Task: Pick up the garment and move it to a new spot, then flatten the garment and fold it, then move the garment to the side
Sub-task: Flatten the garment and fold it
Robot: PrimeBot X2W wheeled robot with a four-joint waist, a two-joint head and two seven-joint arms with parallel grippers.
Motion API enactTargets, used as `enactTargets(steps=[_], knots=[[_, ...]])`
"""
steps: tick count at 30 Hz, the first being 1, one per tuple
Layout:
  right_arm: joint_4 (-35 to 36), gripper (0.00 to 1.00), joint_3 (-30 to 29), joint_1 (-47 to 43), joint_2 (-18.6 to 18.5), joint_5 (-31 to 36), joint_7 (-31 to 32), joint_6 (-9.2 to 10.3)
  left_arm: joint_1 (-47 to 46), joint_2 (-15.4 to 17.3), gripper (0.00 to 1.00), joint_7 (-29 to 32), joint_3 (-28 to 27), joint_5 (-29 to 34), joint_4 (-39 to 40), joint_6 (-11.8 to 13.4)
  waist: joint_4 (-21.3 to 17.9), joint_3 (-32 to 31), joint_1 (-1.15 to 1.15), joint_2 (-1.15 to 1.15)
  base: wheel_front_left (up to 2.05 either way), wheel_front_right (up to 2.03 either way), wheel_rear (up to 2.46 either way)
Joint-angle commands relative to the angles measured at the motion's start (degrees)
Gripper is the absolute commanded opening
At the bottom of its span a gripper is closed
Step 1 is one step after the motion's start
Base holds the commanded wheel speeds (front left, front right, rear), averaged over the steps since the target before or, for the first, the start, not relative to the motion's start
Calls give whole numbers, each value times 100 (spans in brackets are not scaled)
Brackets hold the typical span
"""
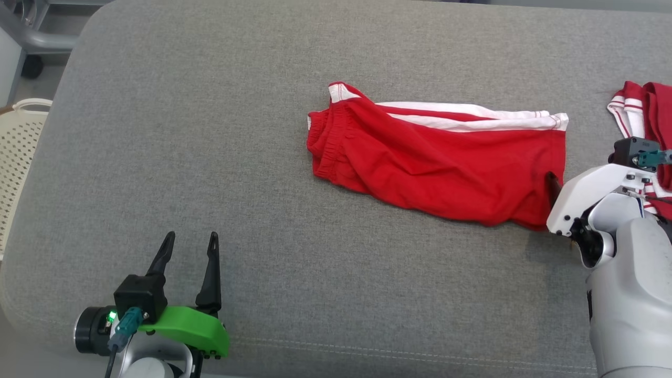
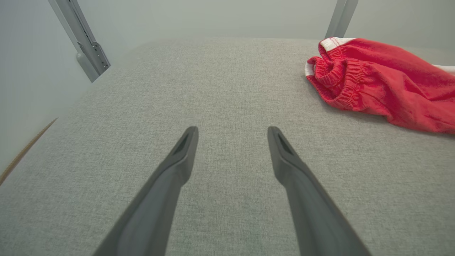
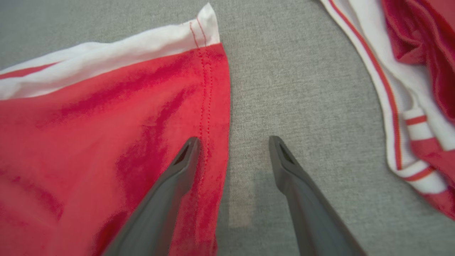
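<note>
Nearest in the head view: left pincer (image 1: 191, 234), fingers spread wide, gripping nothing, low over bare surface (image 1: 157, 131) and well apart from the shorts (image 1: 436, 163). Red shorts mid-surface, laid out but wrinkled, waistband to the left, hem to the right. Right pincer (image 1: 552, 190) at that hem, mostly hidden behind its own wrist. Other garment (image 1: 648, 115) near, at the right edge.

From the left wrist: left pincer (image 2: 231, 131) open over plain grey fabric; shorts (image 2: 384, 81) off at the upper right, waistband bunched.

From the right wrist: right pincer (image 3: 233, 140) open, straddling the hem, one finger over red cloth (image 3: 106, 142), one over bare surface. Risks biting only the top layer, then peeling or bunching on the lift. Risks a thin hold on the edge slipping free. Could snag the other garment (image 3: 408, 89) if swinging rightward.
</note>
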State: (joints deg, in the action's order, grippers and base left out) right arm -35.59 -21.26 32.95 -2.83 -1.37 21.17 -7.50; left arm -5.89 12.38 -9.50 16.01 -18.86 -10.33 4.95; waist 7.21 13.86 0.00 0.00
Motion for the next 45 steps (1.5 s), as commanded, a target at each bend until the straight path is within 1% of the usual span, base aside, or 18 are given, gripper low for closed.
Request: enactTargets(steps=[1, 7, 15, 19, 20, 21, 22, 23, 30, 39, 42, 43, 45], knots=[[-63, 100, -17, 126, -15, 16, 48, 3, -98, 9, 100, -33, 8, 1, -16, -30, 66, 63, 0, 0, 0, 0, 0], [-624, 100, -95, 450, -2, -214, 338, 2, -131, -4, 100, -46, 60, -38, -84, -44, 120, 71, 0, 0, 0, 0, 0], [-1175, 100, 343, 909, 18, -409, 589, 0, -191, -28, 100, -70, 114, -89, -181, -70, 199, 73, 0, 0, 0, 0, 0], [-1309, 100, 320, 996, 11, -318, 683, 0, -205, -39, 100, -91, 126, -117, -217, -62, 235, 64, 0, 0, 0, 0, 0], [-1326, 64, 251, 1000, 8, -241, 703, 1, -208, -39, 100, -98, 132, -124, -226, -61, 245, 62, 0, 0, 0, 0, 0], [-1313, 33, 173, 1004, 5, -171, 672, 1, -210, -42, 100, -105, 138, -130, -234, -60, 256, 58, 0, 0, 0, 0, 0], [-1297, 11, 100, 1005, 2, -74, 663, 1, -211, -43, 100, -111, 140, -124, -238, -56, 265, 53, 0, 0, 0, 0, 0], [-1275, 0, 34, 1000, -1, 13, 656, 1, -210, -43, 100, -112, 146, -115, -237, -50, 273, 48, 0, 0, 0, 0, 0], [-890, 0, -366, 918, -30, 597, 746, 6, -142, -39, 100, -115, 154, -170, -255, 11, 245, -56, 0, 0, 0, 0, 0], [96, 0, -713, 823, -18, 1505, 1370, 6, -78, -45, 100, -99, 216, -202, -265, 12, 255, -226, 0, 0, 0, 0, 0], [282, 0, -676, 863, -15, 1543, 1532, 6, -57, -45, 100, -100, 230, -217, -274, 9, 281, -266, 0, 0, 0, 0, 0], [404, 0, -524, 925, -12, 1464, 1671, 5, -45, -41, 100, -105, 241, -218, -292, 3, 307, -303, 0, 0, 0, 0, 0], [439, 0, -427, 954, -12, 1382, 1723, 5, -39, -38, 100, -110, 247, -228, -303, -3, 321, -320, 0, 0, 0, 0, 0]])
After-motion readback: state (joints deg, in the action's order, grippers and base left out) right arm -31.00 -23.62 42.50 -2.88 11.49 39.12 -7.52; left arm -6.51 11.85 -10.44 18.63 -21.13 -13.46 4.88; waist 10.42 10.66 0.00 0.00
